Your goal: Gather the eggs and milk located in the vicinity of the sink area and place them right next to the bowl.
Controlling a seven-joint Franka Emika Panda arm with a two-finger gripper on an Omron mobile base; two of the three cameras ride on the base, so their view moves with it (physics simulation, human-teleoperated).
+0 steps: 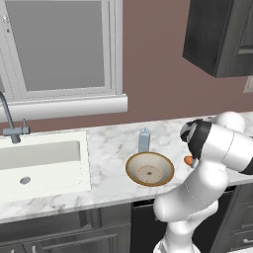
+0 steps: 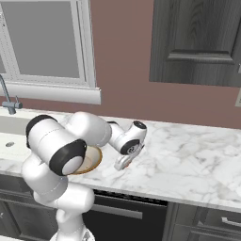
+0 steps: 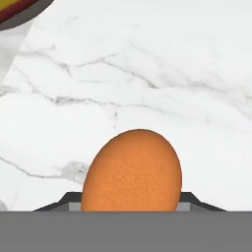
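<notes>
An orange-brown egg (image 3: 132, 172) sits between my gripper's (image 3: 130, 201) dark fingers, which are shut on it, low over the marble counter (image 3: 147, 74). In the left base view the egg (image 1: 188, 160) peeks out beside my arm, just right of the tan bowl (image 1: 149, 168). The pale blue milk carton (image 1: 144, 140) stands upright right behind the bowl. From the right base view my gripper (image 2: 121, 164) hangs close to the counter, right of the bowl (image 2: 92, 157), which my arm half hides. The bowl's rim (image 3: 19, 12) shows at the hand view's top left.
The cream sink (image 1: 39, 163) with its grey faucet (image 1: 10, 123) lies at the counter's left end. A window is behind it and a dark wall cabinet (image 1: 222, 34) hangs at the upper right. Bare marble (image 2: 188, 155) stretches right of my gripper.
</notes>
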